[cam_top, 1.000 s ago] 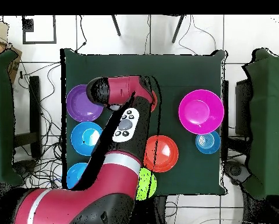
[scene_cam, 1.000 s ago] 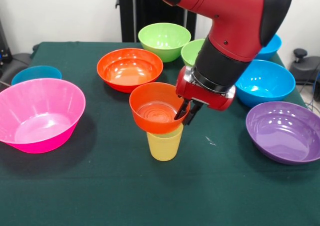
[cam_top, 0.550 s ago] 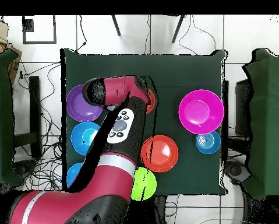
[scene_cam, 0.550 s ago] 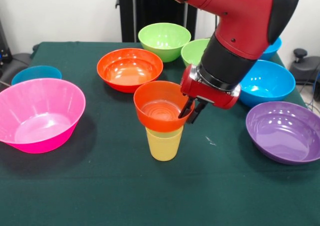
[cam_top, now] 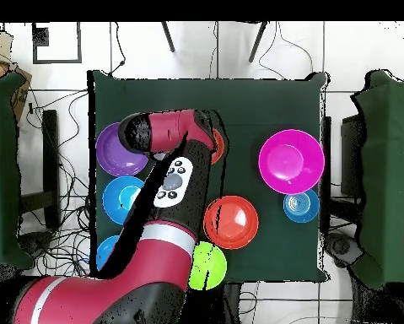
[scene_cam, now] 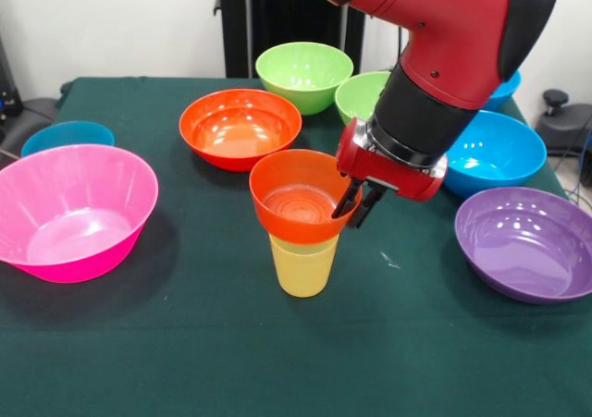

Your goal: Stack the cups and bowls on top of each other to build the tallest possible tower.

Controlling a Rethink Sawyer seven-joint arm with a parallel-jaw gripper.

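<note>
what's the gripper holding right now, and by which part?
The gripper is shut on the small orange bowl, pinching its rim on the side toward the purple bowl. The bowl is held just over the yellow cup.

Pale-yellow tumbler upright near table centre, small orange bowl held just over its rim, tilted slightly. Large orange bowl just behind. Two lime green bowls at far side, the right one partly hidden. Big pink bowl at left, small blue bowl behind it. Blue bowl and wide purple bowl at right, another blue bowl farther back.
</note>
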